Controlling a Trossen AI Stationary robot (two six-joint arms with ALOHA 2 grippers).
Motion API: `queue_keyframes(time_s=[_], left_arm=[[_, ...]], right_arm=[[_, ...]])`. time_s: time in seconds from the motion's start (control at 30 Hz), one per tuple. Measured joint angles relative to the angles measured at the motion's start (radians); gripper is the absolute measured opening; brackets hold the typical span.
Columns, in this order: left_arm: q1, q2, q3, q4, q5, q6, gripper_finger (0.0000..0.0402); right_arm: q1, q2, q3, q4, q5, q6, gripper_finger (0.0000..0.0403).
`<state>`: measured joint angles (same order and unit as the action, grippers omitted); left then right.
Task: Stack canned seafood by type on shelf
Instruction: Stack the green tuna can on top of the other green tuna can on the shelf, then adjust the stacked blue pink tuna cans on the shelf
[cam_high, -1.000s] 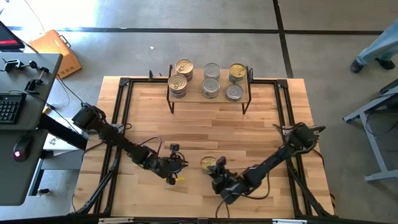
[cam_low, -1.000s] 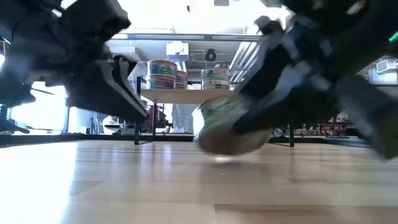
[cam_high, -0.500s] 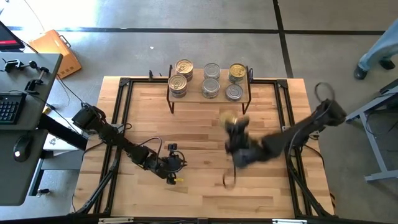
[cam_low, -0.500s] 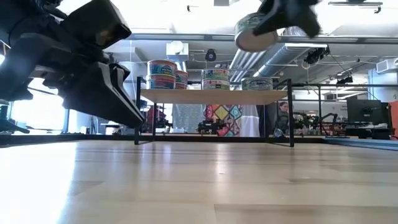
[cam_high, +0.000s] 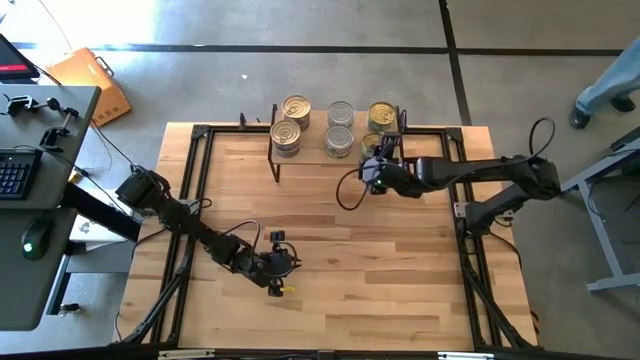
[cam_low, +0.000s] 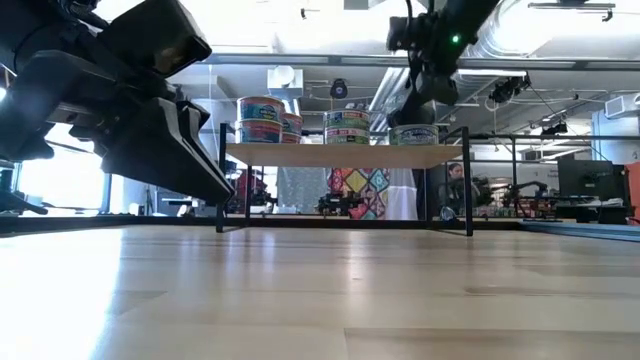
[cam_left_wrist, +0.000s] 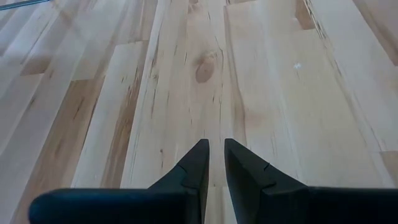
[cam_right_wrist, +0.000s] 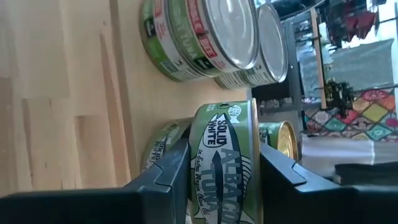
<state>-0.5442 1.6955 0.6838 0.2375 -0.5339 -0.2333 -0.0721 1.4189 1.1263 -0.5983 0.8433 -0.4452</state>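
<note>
Two arms over a slatted wooden worktop (cam_high: 330, 250). Right hand (cam_high: 375, 165) stretched out above the shelf's (cam_high: 335, 158) right end, clamped on a green-labelled tuna tin (cam_right_wrist: 222, 165) with a finger on each side; held tin right over another green tin (cam_right_wrist: 163, 149) on the shelf top, contact between them not clear. Six tins visible on the shelf from above: two gold-lidded (cam_high: 286, 137) (cam_high: 296, 108) at its left end, two silver-lidded (cam_high: 339, 143) (cam_high: 341, 114) in the middle, one gold-lidded (cam_high: 381, 115) at the right rear, one more at the right front mostly hidden under the right hand. From worktop height, tins at the shelf's left (cam_low: 260, 120) and middle (cam_low: 347, 126) stacked two high. Left hand (cam_high: 283, 266) well away from the shelf, low over bare worktop toward the near edge, fingers (cam_left_wrist: 198, 168) nearly together with a thin gap, holding nothing.
</note>
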Motion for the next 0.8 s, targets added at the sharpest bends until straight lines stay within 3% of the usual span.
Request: queue_keyframes(time_s=[0.13, 0.43, 0.67, 0.8], left_arm=[[0.0, 0.0, 0.0, 0.0, 0.0, 0.0, 0.0044], [-0.001, 0.0, 0.0, 0.009, 0.003, -0.01, 0.0044], [-0.001, 0.0, 0.0, 0.015, 0.008, -0.01, 0.0044], [-0.001, 0.0, 0.0, 0.045, 0.014, -0.05, 0.0044]], right_arm=[[-0.017, 0.008, 0.0, -0.002, -0.001, 0.019, 0.0126], [-0.015, 0.007, 0.0, -0.041, -0.033, 0.089, 0.021], [0.01, -0.014, 0.008, -0.059, -0.015, 0.085, 0.0225], [0.103, -0.032, 0.08, -0.089, 0.006, 0.203, 0.0226]])
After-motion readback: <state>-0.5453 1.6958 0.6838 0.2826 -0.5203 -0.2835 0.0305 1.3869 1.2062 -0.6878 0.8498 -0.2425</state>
